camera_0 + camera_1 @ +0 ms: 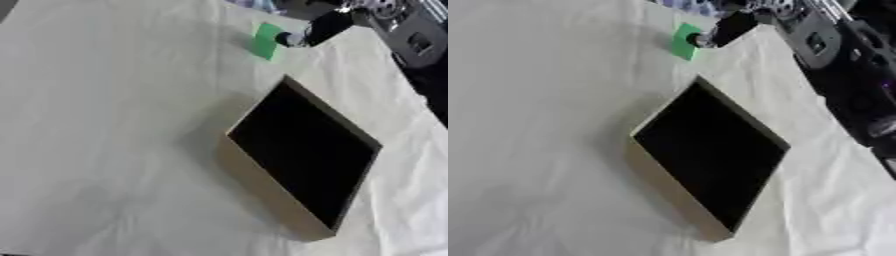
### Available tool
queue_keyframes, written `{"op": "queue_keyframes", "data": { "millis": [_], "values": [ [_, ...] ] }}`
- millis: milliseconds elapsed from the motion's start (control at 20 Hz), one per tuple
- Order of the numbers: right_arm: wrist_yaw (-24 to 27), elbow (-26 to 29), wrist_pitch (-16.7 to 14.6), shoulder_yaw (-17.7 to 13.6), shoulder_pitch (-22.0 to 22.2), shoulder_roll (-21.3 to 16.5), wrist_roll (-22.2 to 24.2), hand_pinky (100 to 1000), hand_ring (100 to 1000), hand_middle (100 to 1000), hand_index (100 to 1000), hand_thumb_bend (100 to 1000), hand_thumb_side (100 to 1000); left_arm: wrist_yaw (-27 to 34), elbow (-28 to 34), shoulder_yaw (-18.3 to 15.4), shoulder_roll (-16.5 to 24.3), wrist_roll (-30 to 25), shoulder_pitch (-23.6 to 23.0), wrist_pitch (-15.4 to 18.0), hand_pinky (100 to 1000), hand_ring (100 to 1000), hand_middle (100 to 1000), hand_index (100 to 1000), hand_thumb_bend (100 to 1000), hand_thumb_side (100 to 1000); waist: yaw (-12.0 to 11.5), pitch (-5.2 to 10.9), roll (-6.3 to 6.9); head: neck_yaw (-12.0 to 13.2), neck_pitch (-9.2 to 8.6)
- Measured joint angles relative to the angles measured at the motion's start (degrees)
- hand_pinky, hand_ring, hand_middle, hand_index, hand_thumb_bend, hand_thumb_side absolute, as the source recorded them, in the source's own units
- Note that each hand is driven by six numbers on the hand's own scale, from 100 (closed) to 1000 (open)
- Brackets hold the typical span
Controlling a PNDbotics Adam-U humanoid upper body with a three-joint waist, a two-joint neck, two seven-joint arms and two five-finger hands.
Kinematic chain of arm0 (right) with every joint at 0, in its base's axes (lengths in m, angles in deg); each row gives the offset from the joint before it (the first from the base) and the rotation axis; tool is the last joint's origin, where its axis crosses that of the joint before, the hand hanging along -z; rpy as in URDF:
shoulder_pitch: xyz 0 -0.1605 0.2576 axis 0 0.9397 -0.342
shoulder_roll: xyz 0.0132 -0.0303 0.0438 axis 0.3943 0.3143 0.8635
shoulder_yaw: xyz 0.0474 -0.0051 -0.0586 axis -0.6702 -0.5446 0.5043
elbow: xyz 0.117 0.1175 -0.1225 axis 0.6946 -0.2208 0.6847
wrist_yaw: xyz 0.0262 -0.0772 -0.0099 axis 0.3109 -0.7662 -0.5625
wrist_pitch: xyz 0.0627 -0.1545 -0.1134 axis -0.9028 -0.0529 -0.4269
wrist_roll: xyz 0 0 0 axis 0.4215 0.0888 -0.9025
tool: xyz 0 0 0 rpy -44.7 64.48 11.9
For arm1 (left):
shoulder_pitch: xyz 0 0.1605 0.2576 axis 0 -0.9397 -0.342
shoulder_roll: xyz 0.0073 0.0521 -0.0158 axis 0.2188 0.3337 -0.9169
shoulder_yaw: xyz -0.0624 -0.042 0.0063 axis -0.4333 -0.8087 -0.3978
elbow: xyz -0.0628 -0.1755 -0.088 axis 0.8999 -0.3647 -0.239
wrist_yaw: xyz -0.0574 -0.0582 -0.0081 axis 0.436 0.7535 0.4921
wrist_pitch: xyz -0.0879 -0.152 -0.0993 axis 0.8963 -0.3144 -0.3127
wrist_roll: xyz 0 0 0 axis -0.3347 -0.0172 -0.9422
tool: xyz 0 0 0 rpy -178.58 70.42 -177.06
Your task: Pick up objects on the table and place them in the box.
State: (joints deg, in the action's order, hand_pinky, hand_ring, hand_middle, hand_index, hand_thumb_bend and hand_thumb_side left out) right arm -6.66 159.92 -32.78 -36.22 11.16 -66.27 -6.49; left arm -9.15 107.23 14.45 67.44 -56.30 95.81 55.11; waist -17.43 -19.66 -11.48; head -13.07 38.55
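A small cube-shaped green piece lies on the white cloth at the far side of the table. My right hand reaches in from the upper right, and its dark tip touches the green piece's right edge. It does not hold the piece. An open box with tan walls and a dark inside sits in the middle, its near corner pointing down. Nothing can be made out inside it. My left hand shows in neither view.
My right arm, black and silver, runs along the upper right edge. A blue-and-white patterned thing lies at the top edge, behind the hand. White cloth covers the table to the left of the box.
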Motion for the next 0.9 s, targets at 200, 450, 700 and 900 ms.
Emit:
{"op": "queue_keyframes", "data": {
  "millis": [200,450,700,900],
  "values": [
    [-1.7,-0.8,0.0,-0.8,-0.4,0.0,-0.5,886,964,889,1000,348,532,0.0,0.0,0.0,0.0,-0.1,0.2,0.0,592,608,581,774,100,725,-0.5,-0.73,-0.49,-1.1,-1.33],
    [-2.2,-1.5,-0.1,-1.5,-0.6,0.0,-0.4,898,977,897,1000,348,554,0.0,0.0,0.0,0.2,-0.2,0.4,0.1,591,606,579,774,100,725,-1.3,-1.68,-0.85,-2.3,-2.56],
    [-2.4,-1.8,-0.3,-2.4,-0.6,0.0,-0.1,894,977,893,1000,322,587,-0.1,0.0,0.0,0.5,-0.2,0.5,0.1,590,604,578,773,100,726,-1.8,-2.34,-1.13,-2.8,-3.92],
    [-1.8,-1.8,-0.4,-2.7,-0.8,0.0,0.1,896,980,895,1000,317,612,-0.5,0.0,0.0,0.5,-0.2,0.7,0.1,589,602,576,773,100,726,-2.1,-3.26,-1.39,-2.9,-4.85]
  ]
}}
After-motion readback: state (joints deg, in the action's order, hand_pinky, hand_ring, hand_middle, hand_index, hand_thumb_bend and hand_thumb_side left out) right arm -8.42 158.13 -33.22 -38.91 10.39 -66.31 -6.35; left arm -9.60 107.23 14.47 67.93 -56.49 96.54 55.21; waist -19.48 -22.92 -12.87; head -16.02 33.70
